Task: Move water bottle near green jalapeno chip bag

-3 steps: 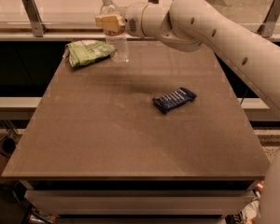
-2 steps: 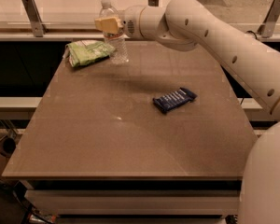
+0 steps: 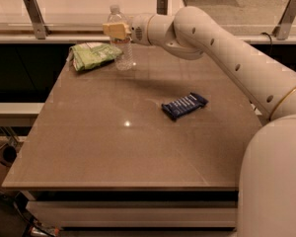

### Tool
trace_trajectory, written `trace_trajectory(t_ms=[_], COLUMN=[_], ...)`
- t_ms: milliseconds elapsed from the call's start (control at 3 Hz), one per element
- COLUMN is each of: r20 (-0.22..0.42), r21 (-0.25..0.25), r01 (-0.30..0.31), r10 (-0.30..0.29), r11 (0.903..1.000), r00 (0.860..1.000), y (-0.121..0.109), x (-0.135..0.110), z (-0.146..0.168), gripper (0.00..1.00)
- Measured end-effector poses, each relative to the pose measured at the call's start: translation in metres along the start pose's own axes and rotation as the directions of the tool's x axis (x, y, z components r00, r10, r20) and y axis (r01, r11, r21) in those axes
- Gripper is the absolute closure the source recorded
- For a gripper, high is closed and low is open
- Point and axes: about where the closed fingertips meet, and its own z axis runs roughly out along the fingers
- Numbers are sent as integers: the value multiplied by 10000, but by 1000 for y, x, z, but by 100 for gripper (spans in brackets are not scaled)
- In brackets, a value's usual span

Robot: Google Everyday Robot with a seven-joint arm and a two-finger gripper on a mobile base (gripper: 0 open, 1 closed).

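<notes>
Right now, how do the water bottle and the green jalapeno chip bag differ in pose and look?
The water bottle stands upright; the green jalapeno chip bag lies flat. The bottle is clear with a white cap; the bag is opaque green and white, wrinkled. The gripper is at the bottle's upper body, not the bag. Both sit far left on the table.

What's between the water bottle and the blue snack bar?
Bare tabletop between water bottle and snack bar, per the camera view; the gripper sits at the bottle's upper part.
</notes>
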Motion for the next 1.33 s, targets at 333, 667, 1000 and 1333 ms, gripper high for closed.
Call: trace_trajectory(t_ms=[333,667,1000,1333], r20=[312,551,545,543], r21=[171,385,338,301], r01=[-263,-420,-420,-424], r10=[257,398,401,408], r11=[9995,9984,9985,9986], r00=[9992,9977,9977,9977], y=[-11,-20,-18,-16], x=[7,12,12,12], z=[5,5,8,10], gripper=[100,100,81,57])
